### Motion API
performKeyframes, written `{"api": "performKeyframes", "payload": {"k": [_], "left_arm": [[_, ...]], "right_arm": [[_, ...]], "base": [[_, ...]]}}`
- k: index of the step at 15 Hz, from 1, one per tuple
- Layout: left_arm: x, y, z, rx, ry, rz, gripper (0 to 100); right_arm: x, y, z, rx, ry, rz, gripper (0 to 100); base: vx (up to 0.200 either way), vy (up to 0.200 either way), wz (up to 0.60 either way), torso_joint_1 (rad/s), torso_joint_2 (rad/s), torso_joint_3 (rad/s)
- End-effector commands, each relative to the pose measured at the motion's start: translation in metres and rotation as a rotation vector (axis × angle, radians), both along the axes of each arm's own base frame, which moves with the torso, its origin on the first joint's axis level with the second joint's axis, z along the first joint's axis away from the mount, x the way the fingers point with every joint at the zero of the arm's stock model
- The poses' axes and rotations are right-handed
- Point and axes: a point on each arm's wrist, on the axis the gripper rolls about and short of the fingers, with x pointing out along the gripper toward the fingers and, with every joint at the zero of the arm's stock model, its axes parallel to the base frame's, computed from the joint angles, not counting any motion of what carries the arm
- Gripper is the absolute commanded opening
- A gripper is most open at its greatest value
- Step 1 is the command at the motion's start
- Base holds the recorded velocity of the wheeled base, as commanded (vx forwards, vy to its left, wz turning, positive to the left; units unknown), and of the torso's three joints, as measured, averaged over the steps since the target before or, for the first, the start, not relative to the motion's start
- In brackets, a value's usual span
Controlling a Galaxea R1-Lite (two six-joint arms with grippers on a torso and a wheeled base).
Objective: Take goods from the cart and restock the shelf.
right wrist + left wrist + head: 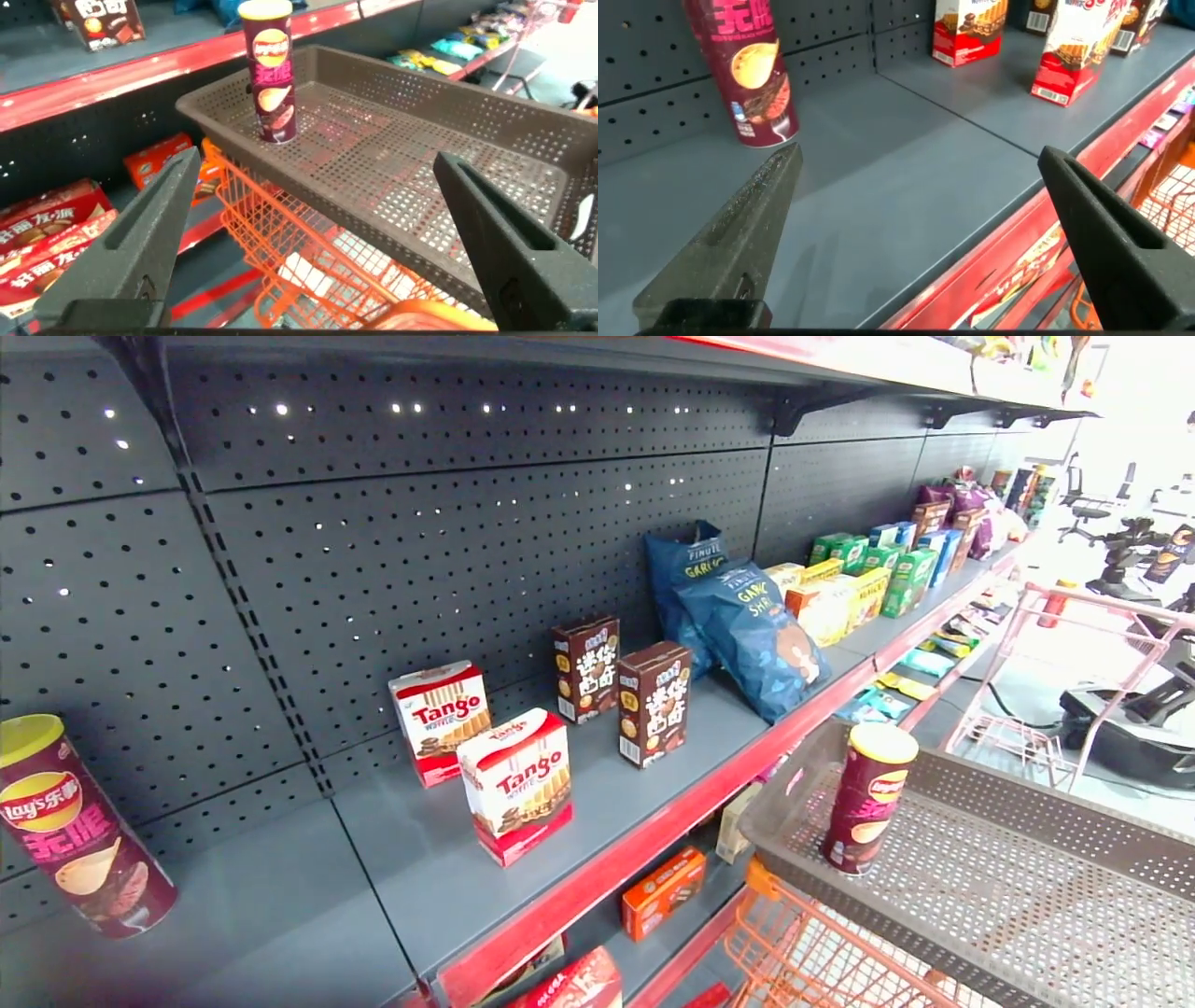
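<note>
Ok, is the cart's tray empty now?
No, one chip can stands upright in the cart tray, near its corner by the shelf.

This is looking like a shop: snack boxes [518, 784] and bags [752, 635] are standing in rows along a grey shelf [411, 868] with a pegboard [420, 532] back and red edge, and a cart [1046, 812] is standing beside it.

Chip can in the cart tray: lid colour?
Yellow, atop the maroon chip can standing in the cart tray; head view shows it best.
</note>
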Motion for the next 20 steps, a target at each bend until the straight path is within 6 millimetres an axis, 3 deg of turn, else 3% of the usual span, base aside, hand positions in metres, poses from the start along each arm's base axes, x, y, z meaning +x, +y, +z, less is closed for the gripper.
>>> {"api": "performKeyframes", "payload": {"k": [1,3,4,5,6,8,11,13,14,15,16,17,19,20], "left_arm": [[0.000,0.000,0.000,-0.001,0.000,0.000,100],[0.000,0.000,0.000,-0.001,0.000,0.000,100],[0.000,0.000,0.000,0.001,-0.002,0.000,100],[0.000,0.000,0.000,-0.001,-0.002,0.000,100],[0.000,0.000,0.000,-0.001,0.000,0.000,100],[0.000,0.000,0.000,0.001,-0.002,0.000,100],[0.000,0.000,0.000,-0.001,0.000,0.000,100],[0.000,0.000,0.000,-0.001,0.000,0.000,100],[0.000,0.000,0.000,-0.001,-0.002,0.000,100],[0.000,0.000,0.000,-0.001,-0.002,0.000,100],[0.000,0.000,0.000,-0.001,-0.002,0.000,100],[0.000,0.000,0.000,-0.001,-0.002,0.000,100],[0.000,0.000,0.000,-0.001,0.000,0.000,100],[0.000,0.000,0.000,-0.001,-0.002,0.000,100]], "right_arm": [[0.000,0.000,0.000,-0.001,0.003,0.000,100],[-0.001,0.000,0.007,-0.007,-0.003,0.016,100],[-0.006,0.000,0.038,-0.007,-0.057,0.032,100],[0.008,0.000,0.095,-0.001,0.078,0.032,100],[0.011,0.000,0.108,0.015,0.120,0.017,100],[0.021,0.000,0.113,0.040,0.184,0.028,100],[0.059,0.001,0.108,0.061,0.348,0.027,100],[0.103,0.001,0.107,0.039,0.420,-0.004,100],[0.105,0.001,0.107,0.038,0.422,-0.005,100],[0.139,0.002,0.102,0.005,0.499,-0.019,100],[0.139,0.002,0.102,0.005,0.499,-0.019,100],[0.168,0.004,0.092,-0.020,0.544,0.002,100],[0.191,0.007,0.079,-0.026,0.598,0.014,100],[0.217,0.008,0.069,-0.024,0.593,0.015,100]], "base": [[0.000,0.000,0.00,0.000,0.00,0.000],[0.000,0.000,0.00,0.000,0.00,0.000],[0.000,0.000,0.00,0.000,0.00,0.000],[0.000,0.000,0.00,0.000,0.00,0.000],[0.000,0.000,0.00,0.000,0.00,0.000],[0.000,0.000,0.00,0.000,0.00,0.000],[0.000,0.000,0.00,0.000,0.00,0.000],[0.000,0.000,0.00,0.000,0.00,0.000],[0.000,0.000,0.00,0.000,0.00,0.000],[0.000,0.000,0.00,0.000,0.00,0.000],[0.000,0.000,0.00,0.000,0.00,0.000],[0.000,0.000,0.00,0.000,0.00,0.000],[0.000,0.000,0.00,0.000,0.00,0.000],[0.000,0.000,0.00,0.000,0.00,0.000]]}}
